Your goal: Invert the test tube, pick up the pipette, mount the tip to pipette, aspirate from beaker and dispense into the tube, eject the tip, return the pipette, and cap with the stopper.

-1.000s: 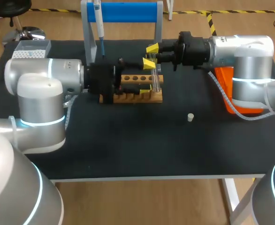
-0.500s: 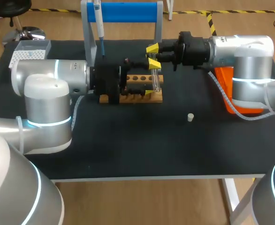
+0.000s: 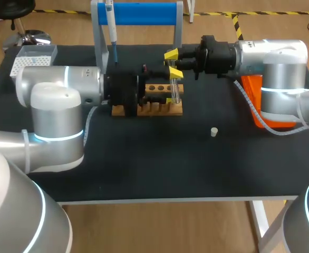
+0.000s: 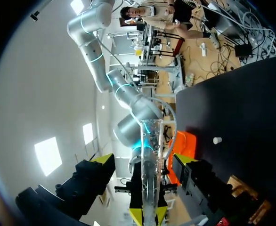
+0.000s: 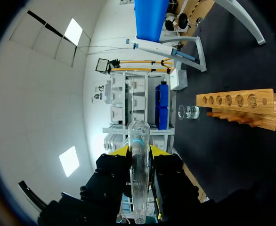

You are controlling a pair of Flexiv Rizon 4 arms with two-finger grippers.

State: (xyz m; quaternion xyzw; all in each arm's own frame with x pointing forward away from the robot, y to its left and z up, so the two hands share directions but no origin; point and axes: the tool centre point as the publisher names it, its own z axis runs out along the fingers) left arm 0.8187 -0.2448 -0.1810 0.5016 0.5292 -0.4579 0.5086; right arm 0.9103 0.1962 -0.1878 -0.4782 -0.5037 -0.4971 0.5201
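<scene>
The test tube (image 3: 174, 90) hangs over the right end of the wooden rack (image 3: 157, 108). The right gripper (image 5: 138, 149) pinches it, both yellow tips pressed against the glass just short of its rounded end. The wrist views suggest it lies on its side with the mouth toward the near edge, which would fit a flip caught halfway.

The left gripper (image 4: 144, 157) sits at the tube's mouth end. Its fingers are spread wide, one on each side of the glass with a clear gap, and they hold nothing. It is probably placed there to take the tube over so it can go mouth-up into a rack hole.

A beaker (image 5: 190, 112) stands near the rack's left end. The pipette (image 3: 111, 31) hangs on the blue stand (image 3: 144, 13) at the far side. The stopper (image 3: 213, 132) lies alone on the table (image 3: 144, 158), near and right of the rack, out of the way until the capping step.
</scene>
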